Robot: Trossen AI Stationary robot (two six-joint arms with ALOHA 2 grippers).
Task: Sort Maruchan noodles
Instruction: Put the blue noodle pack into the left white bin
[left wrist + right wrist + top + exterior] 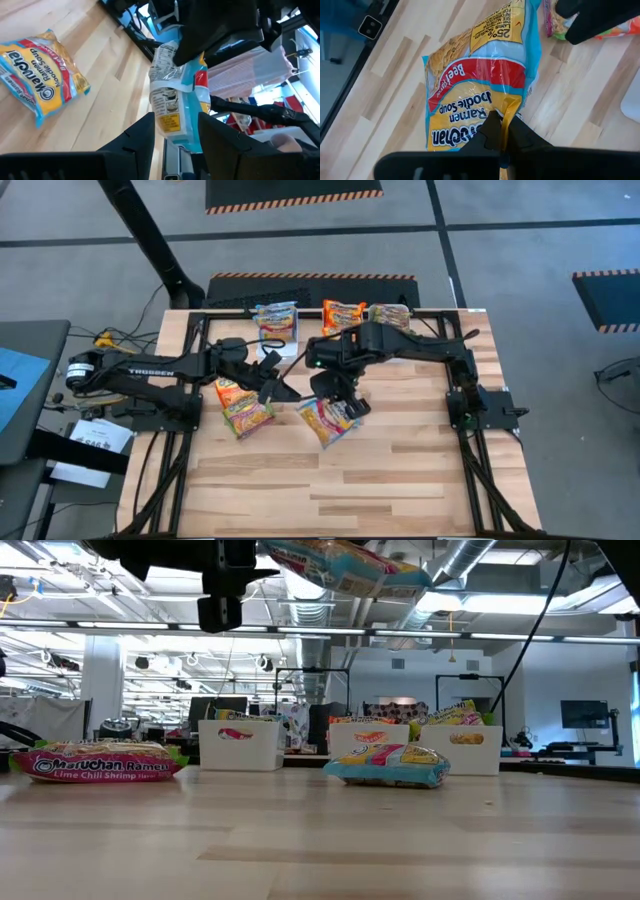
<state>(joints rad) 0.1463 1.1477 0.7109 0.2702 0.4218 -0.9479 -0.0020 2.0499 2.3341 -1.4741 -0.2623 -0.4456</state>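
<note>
Tabletop [400,470]: pale wooden planks with visible grain, smooth finish.

Right hand [501,131]: fingers pinched shut on the crimped yellow edge of a blue-edged packet [480,85], a flat, glossy plastic rectangle labelled beef flavor. The packet hangs clear of the tabletop, above its middle.

Left hand [175,131]: fingers partly spread, one on each side of the lower end of that same raised packet [177,95]. Whether the fingers touch the wrapper cannot be told from the wrist view.

Loose packets on the tabletop, counted: three. A second blue-edged packet [325,420] lies directly beneath the right hand. A green-edged lime chili shrimp packet [243,405] and an orange one lie under the left arm, near the left hand.

White bins [240,745], counted: three, rectangular, rigid plastic, in a row along the far edge. Each holds packets; their number per bin is probably more than one, but the views do not settle it.
</note>
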